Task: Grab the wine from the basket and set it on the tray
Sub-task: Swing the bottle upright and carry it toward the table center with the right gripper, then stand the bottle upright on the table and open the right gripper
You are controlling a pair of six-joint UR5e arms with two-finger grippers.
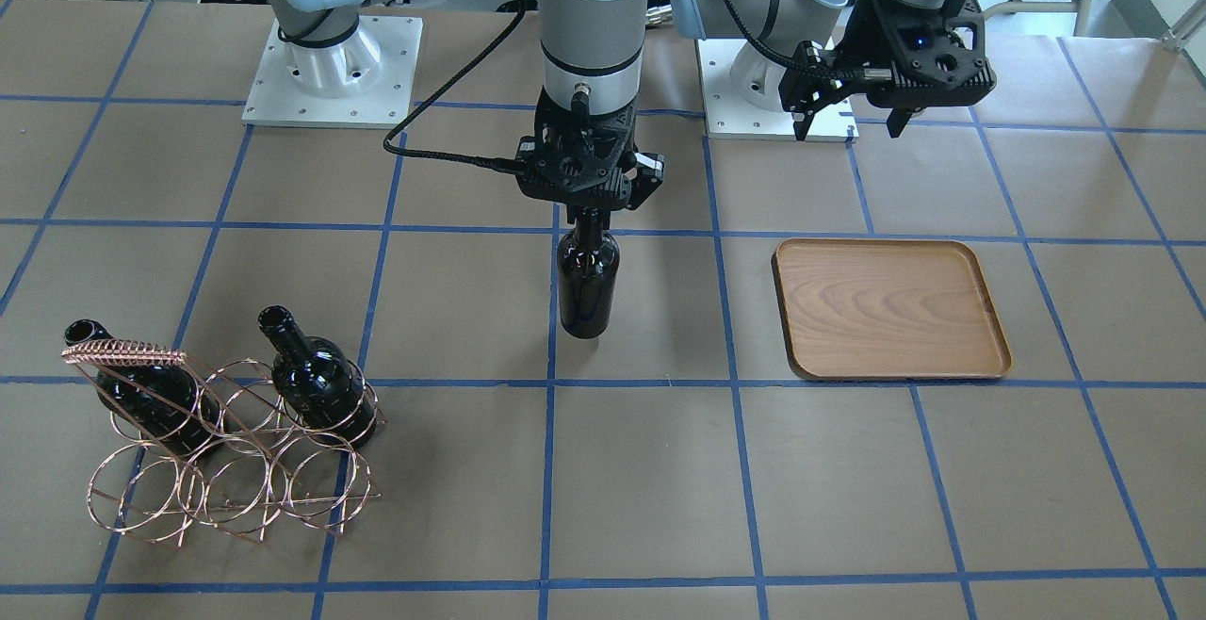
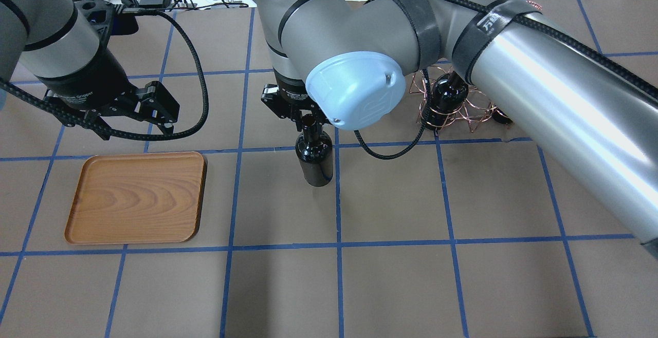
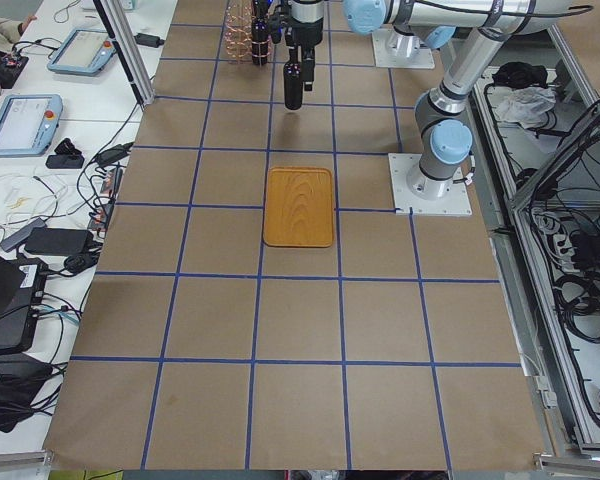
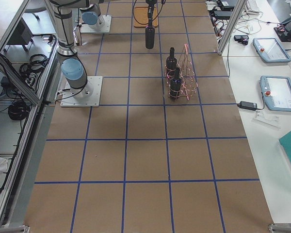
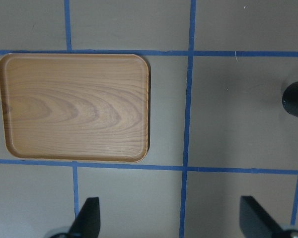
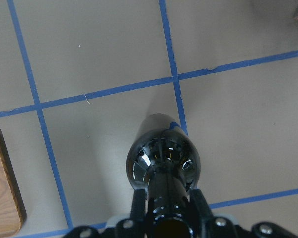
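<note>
- On the left of the overhead view, the left tool point(image 1: 848, 122) is hanging raised above the bench point(image 2: 390, 276) near the tray. Its fingers are spread wide and gripping nothing, and by my reading it is taking no part in the carry.
- Just below it in that view, the tray point(image 2: 136, 196) is lying flat and bare, well apart from the wine.
- At the centre, the right tool point(image 2: 308, 121) is pinching the neck of the wine point(image 2: 314, 162) from above, with its fingers closed on either side of the glass.
- The bottle is hanging upright under the right tool, out of the basket and roughly between basket and tray. Its base is clearing the bench.
- Judging from that, the transfer step is under way: the lifting out is looking done, the setting down is not.
- The next move is calling for lowering the bottle straight down, keeping it upright, and standing it on the bench before letting go.
- On the right, the basket point(image 1: 236, 479) is sitting on the bench with a second bottle point(image 1: 141, 394) and a third bottle point(image 1: 316, 380) leaning in its loops.
</note>
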